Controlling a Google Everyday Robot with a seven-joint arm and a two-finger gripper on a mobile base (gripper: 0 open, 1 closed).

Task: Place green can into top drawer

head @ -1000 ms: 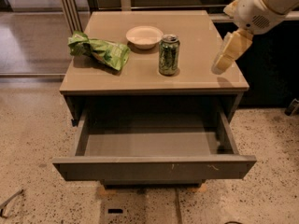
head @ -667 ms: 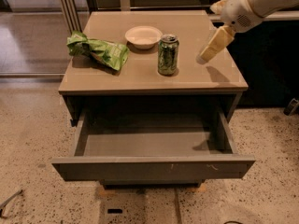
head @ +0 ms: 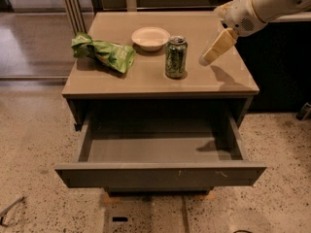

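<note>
The green can [head: 175, 57] stands upright on the cabinet top [head: 121, 79], near the middle, with its silver top and pull tab showing. The top drawer [head: 160, 173] is pulled out toward the camera, and its inside is bare. My gripper [head: 214, 50] hangs above the cabinet top just to the right of the can, a little apart from it and holding nothing. It casts a shadow on the top to its right.
A bright green snack bag [head: 103, 52] lies at the left of the cabinet top. A small white bowl [head: 150, 37] sits behind the can. A dark cabinet stands to the right, and speckled floor lies all around.
My gripper has moved left and lower over the cabinet top, closer to the can's right side. The can, bag, bowl and drawer have not moved.
</note>
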